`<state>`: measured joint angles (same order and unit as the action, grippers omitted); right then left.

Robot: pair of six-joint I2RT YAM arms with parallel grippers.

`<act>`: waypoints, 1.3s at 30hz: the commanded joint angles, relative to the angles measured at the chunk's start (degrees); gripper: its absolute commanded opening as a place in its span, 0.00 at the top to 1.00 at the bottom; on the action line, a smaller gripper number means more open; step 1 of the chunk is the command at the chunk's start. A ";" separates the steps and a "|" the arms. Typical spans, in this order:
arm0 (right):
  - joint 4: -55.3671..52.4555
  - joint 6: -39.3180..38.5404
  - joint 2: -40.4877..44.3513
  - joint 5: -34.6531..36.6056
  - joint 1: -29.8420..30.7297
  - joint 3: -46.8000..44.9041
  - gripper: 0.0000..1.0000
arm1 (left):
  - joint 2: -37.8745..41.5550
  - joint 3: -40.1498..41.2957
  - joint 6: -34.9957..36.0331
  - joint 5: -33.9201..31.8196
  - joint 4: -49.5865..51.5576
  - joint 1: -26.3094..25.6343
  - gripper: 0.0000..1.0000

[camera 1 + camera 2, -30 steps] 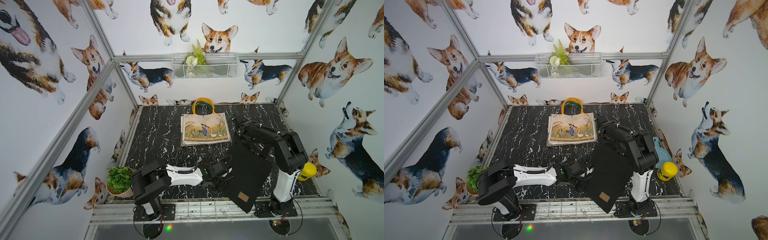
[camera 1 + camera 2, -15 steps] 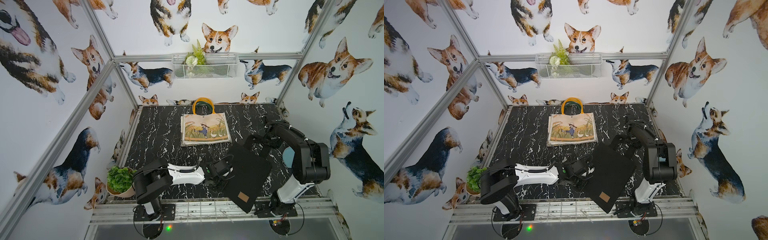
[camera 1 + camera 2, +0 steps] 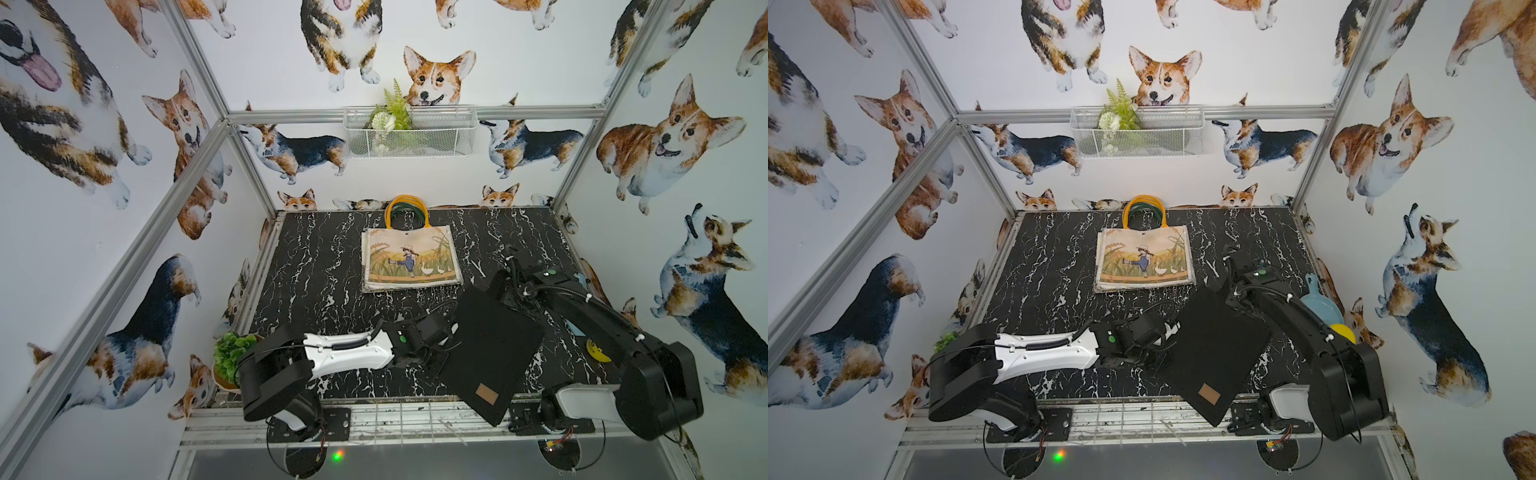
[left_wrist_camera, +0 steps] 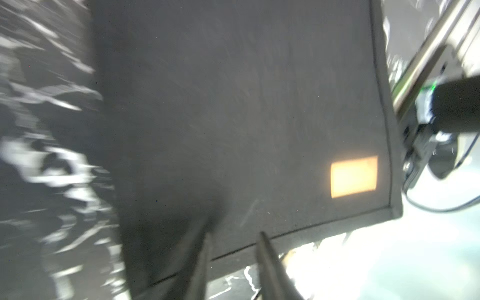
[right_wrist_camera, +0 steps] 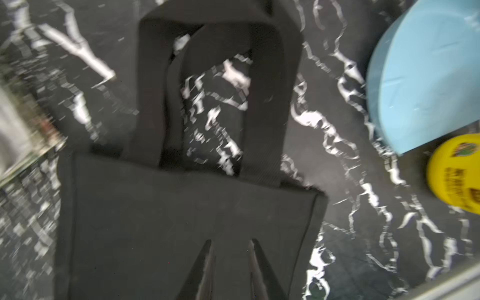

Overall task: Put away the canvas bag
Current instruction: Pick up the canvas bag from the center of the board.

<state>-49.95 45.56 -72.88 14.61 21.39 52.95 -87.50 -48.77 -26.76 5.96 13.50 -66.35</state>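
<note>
The black canvas bag [image 3: 490, 353] lies flat at the table's front right, and its tan label [image 3: 486, 392] corner hangs over the front rail. It also shows in the other top view [image 3: 1217, 353]. My left gripper [image 4: 235, 233] is open at the bag's left edge, its fingers apart just above the fabric [image 4: 233, 104]. My right gripper [image 5: 231, 241] hovers over the bag body [image 5: 181, 207] near the handles [image 5: 265, 104]. Its fingers stand apart with flat black cloth showing between them. The handles lie flat on the marble and are hidden by the right arm in both top views.
A printed tote [image 3: 411, 259] with yellow handles lies at the back centre. A light blue dish [image 5: 426, 78] and a yellow lid [image 5: 457, 171] sit by the right wall. A potted plant [image 3: 232, 357] stands front left. A wire basket [image 3: 409, 133] hangs on the back wall.
My left gripper has opened and let go of the bag's edge. The right arm has swung out to the right and stretched low, its gripper staying near the bag's handle end.
</note>
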 commanded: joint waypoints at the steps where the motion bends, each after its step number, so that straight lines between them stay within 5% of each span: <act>1: -2.36 7.17 8.05 -5.65 3.91 -6.16 0.68 | 3.61 2.51 -0.63 -2.98 3.00 2.80 0.56; 7: -3.57 14.51 27.06 -14.90 8.39 -19.46 0.68 | 4.75 4.43 0.40 -0.19 2.05 9.87 0.53; 14: -8.82 18.73 32.71 -14.07 11.53 -24.20 0.61 | 0.74 4.72 -1.14 3.48 -3.71 14.52 0.51; 15: -9.89 19.24 32.80 -13.48 11.57 -24.51 0.46 | -0.22 4.62 -1.79 4.87 -5.04 15.19 0.50; 17: -11.31 20.08 32.76 -13.05 11.57 -24.79 0.31 | -1.56 4.46 -2.99 7.38 -7.47 15.80 0.50; 19: -12.82 20.88 33.12 -12.41 11.57 -24.98 0.00 | -2.07 4.71 -4.26 8.98 -10.08 15.90 0.50; 28: -18.50 29.81 27.49 -6.40 11.75 -23.99 0.00 | -5.25 3.60 -8.43 12.78 -15.96 15.90 0.50; 34: -12.16 29.23 13.61 -9.86 11.71 -22.36 0.00 | -6.93 2.72 -8.57 13.43 -16.40 15.90 0.51; 39: -7.30 31.15 14.17 -10.48 11.71 -23.12 0.00 | -7.15 2.89 -8.82 13.80 -17.14 15.90 0.51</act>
<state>-57.17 70.91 -59.77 5.39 32.99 30.61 -94.54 -45.63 -34.96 18.85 -1.85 -50.52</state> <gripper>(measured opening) 0.996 0.492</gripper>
